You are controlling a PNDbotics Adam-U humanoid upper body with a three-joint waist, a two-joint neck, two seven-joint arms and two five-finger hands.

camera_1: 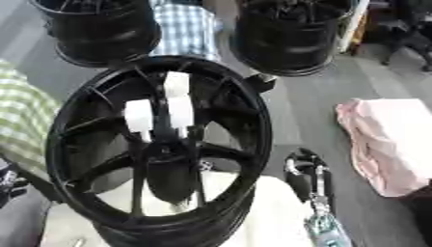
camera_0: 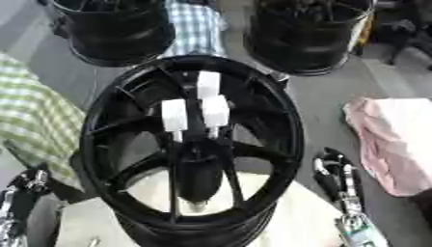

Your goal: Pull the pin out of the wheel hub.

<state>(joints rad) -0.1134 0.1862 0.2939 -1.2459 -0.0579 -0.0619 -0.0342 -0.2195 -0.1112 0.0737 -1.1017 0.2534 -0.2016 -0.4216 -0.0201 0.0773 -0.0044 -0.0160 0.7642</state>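
Left eye view: big black wheel hub [camera_0: 192, 144] sits dead centre, tilted up toward the cam, resting on a whitish cloth [camera_0: 295, 217] under its lower rim. Three white pins [camera_0: 209, 85] [camera_0: 174, 116] [camera_0: 214, 111] stick up around the hub's middle, one above and two side by side below it, all w/ their lower ends running into the dark centre part. Right hand [camera_0: 337, 176] shows just right of the hub's lower rim, black w/ silver bits, not touching the hub; fingers look fairly straight and apart, holding nothing. Left hand [camera_0: 30, 181] is at the hub's lower left, mostly cut off, so can't tell how its fingers sit. Two more black wheels [camera_0: 114, 29] [camera_0: 308, 34] stand behind the hub. Pink cloth [camera_0: 392, 140] lies well right of it, green checked fabric [camera_0: 38, 116] to its left.

Right eye view: same setup, hub closer to the left edge. Right hand clearer here, apart from the rim. Blue checked fabric [camera_1: 182, 29] shows behind the hub, btw the two rear wheels.
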